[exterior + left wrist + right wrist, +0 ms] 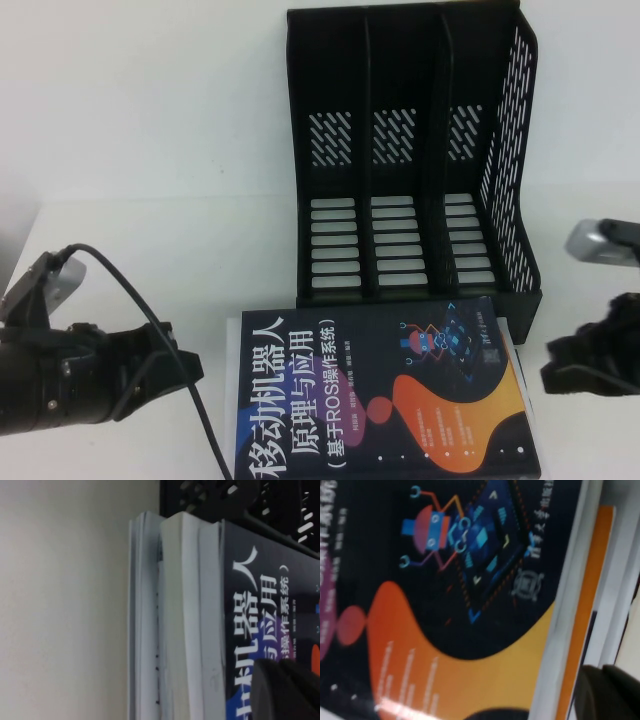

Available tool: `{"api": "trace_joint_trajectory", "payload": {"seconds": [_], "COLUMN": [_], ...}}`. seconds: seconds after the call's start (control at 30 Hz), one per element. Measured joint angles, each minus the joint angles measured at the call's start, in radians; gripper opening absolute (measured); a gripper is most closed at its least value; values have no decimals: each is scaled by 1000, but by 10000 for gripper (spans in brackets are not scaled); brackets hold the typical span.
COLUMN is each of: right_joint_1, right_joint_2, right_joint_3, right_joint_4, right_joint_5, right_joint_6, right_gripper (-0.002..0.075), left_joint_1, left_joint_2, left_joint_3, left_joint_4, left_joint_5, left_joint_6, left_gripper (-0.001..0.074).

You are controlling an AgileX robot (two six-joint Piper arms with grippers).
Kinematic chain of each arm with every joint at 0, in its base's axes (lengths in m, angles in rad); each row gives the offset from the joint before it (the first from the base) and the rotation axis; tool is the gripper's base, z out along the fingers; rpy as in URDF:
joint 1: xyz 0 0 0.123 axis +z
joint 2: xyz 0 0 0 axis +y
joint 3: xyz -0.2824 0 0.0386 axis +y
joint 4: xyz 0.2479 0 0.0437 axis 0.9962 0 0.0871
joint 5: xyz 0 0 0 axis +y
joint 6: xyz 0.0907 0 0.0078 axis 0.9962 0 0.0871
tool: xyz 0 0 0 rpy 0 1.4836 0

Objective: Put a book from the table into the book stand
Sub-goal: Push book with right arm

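The book (380, 400) with a black cover, white Chinese title and orange shapes lies flat on top of a stack at the table's (150, 150) front edge. The black three-slot book stand (410, 150) stands upright just behind it, slots empty. My left gripper (185, 365) hovers low just left of the book, fingers together and empty. My right gripper (553, 365) hovers just right of the book, also shut and empty. The left wrist view shows the book's cover (265, 595) and the gripper (280, 667). The right wrist view shows the cover (460, 580) and the gripper (602, 672).
Under the black book lie other books: white page edges (145, 605) show on its left side, and an orange-striped edge (580, 630) on its right. A black cable (150, 310) loops from the left arm across the table. Bare table lies left of the stand.
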Motion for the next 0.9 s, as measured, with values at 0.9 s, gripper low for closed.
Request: {"api": "trace_joint_trajectory", "payload": {"seconds": [0.9], "right_joint_1": [142], "right_joint_2": [166], "right_joint_3": [-88], "right_joint_4": [-32], "right_joint_5": [-53], "right_joint_6": [47], "right_gripper": [-3], "left_joint_1": [40], "left_joint_2": [3], "left_joint_3": [-57], "left_joint_4": [-90], "left_joint_5": [83], "left_joint_6": [61], "left_gripper": [-2]}}
